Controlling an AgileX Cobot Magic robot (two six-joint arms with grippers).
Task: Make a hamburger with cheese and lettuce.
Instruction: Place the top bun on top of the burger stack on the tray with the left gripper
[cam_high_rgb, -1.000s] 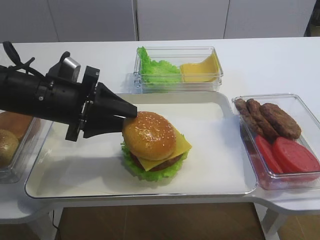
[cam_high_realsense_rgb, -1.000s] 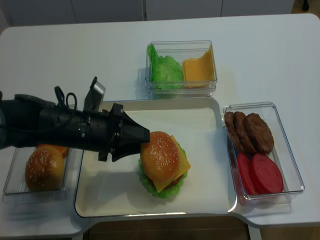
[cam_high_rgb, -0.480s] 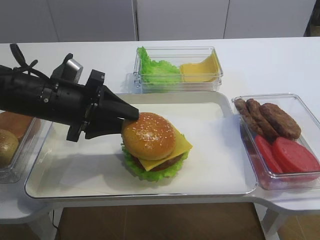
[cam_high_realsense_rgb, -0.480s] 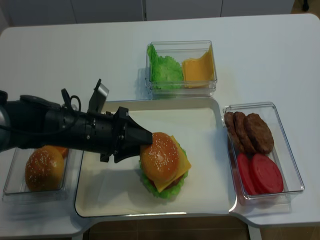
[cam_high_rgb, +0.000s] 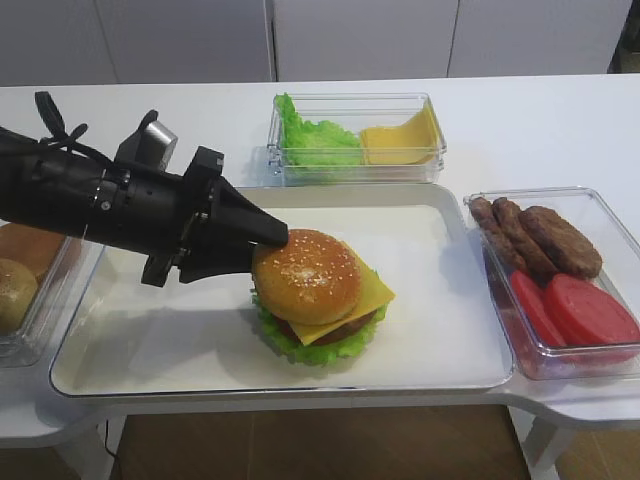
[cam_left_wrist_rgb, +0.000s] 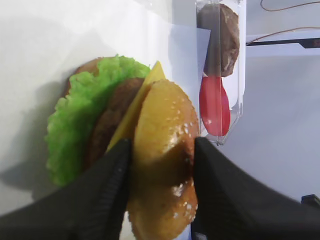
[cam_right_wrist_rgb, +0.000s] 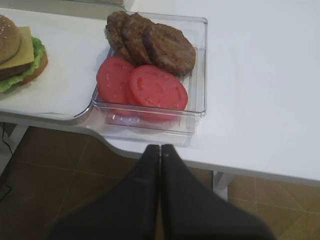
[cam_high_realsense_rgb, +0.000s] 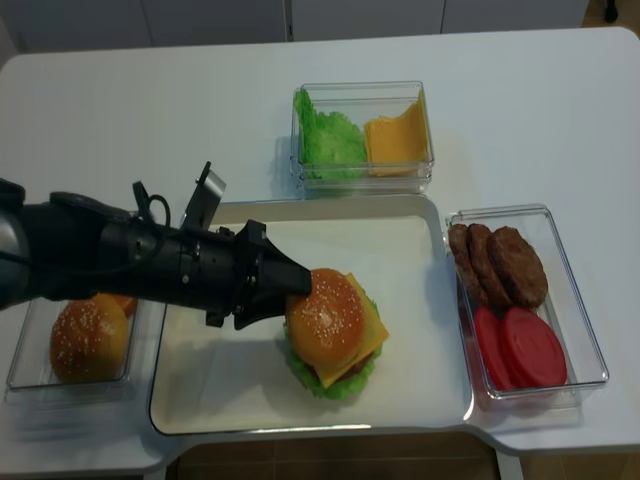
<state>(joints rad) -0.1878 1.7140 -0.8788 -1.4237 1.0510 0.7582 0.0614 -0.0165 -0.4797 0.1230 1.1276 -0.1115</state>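
**Top bun seated, left hand not yet let go**

Step in hand, as judged: capping. The hamburger (cam_high_rgb: 318, 300) sits mid-tray (cam_high_rgb: 430, 350) on the counter (cam_high_rgb: 540, 120), with lettuce (cam_high_rgb: 300, 345) ruffling out at the bottom, patty above it, cheese (cam_high_rgb: 372, 292) overhanging on the right, and the sesame top bun (cam_high_rgb: 305, 277) on the stack.

Left hand (cam_left_wrist_rgb: 161, 165): jaws part-open, clamped on the top bun's two sides. Right hand (cam_right_wrist_rgb: 160, 150): fingers pressed together, holding nothing, parked off the counter's front edge below the patty-and-tomato box (cam_right_wrist_rgb: 197, 75).

Next move, judged: spread the jaws and back off leftward without dragging the bun; it looks slightly tilted, so a clean release matters.

View differences: only the left wrist view shows both fingers touching the bun; in the exterior views a fingertip shows against its upper left edge. Only the exterior views show the lettuce-and-cheese box (cam_high_realsense_rgb: 362, 135) and spare buns (cam_high_realsense_rgb: 88, 338) at left.
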